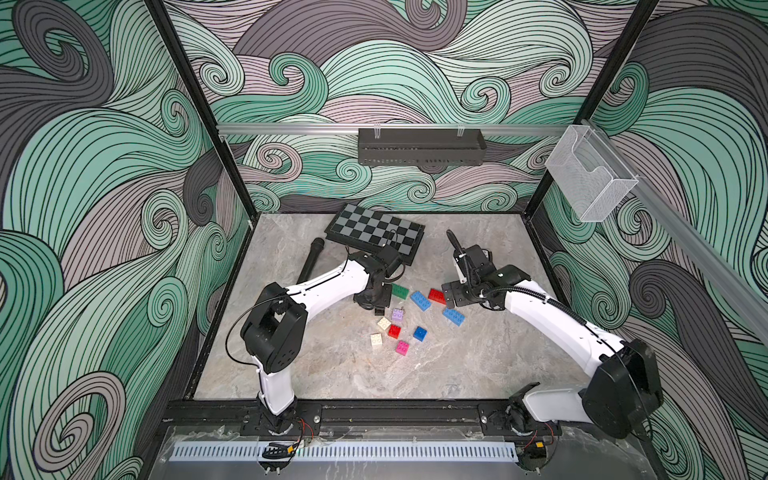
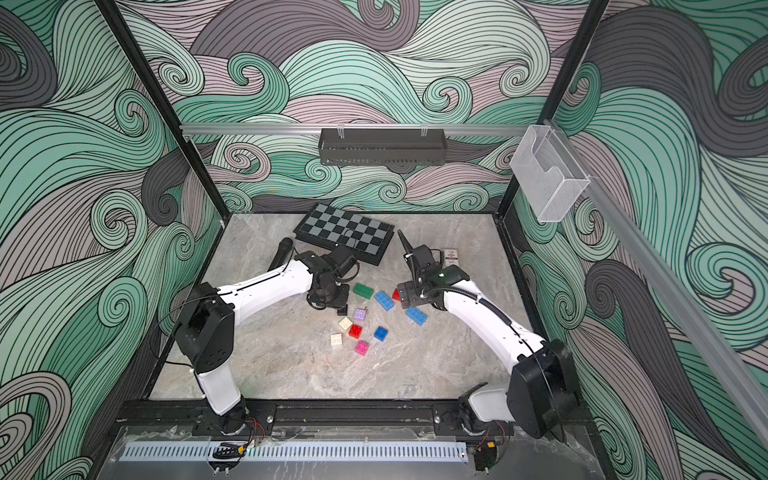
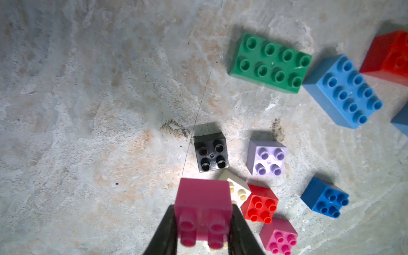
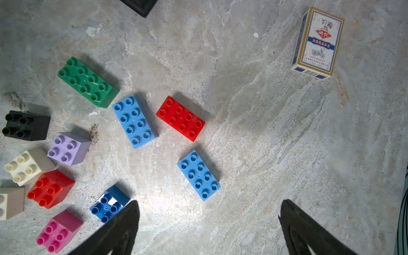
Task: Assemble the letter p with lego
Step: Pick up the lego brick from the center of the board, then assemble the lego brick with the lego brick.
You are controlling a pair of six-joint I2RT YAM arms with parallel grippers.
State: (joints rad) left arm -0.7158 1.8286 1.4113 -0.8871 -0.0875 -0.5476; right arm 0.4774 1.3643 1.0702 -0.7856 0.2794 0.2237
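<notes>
My left gripper (image 3: pixel 203 234) is shut on a pink square lego brick (image 3: pixel 204 205) and holds it above the table, just over a black square brick (image 3: pixel 210 152). Loose lego lies around on the stone top: a green oblong (image 1: pixel 400 290), two light blue oblongs (image 1: pixel 421 300) (image 1: pixel 454 316), a red oblong (image 4: pixel 180 118), and lilac (image 1: pixel 397 314), cream (image 1: pixel 383 323), red (image 1: pixel 394 331), blue (image 1: pixel 420 333) and pink (image 1: pixel 402 347) squares. My right gripper (image 4: pixel 209 220) is open over bare table beside the red oblong, with nothing between its fingers.
A checkered board (image 1: pixel 374 235) lies at the back, with a black cylinder (image 1: pixel 311 259) to its left. A card box (image 4: pixel 318 43) rests behind the right gripper. A black basket (image 1: pixel 422 146) and a clear holder (image 1: pixel 590 178) hang on the walls.
</notes>
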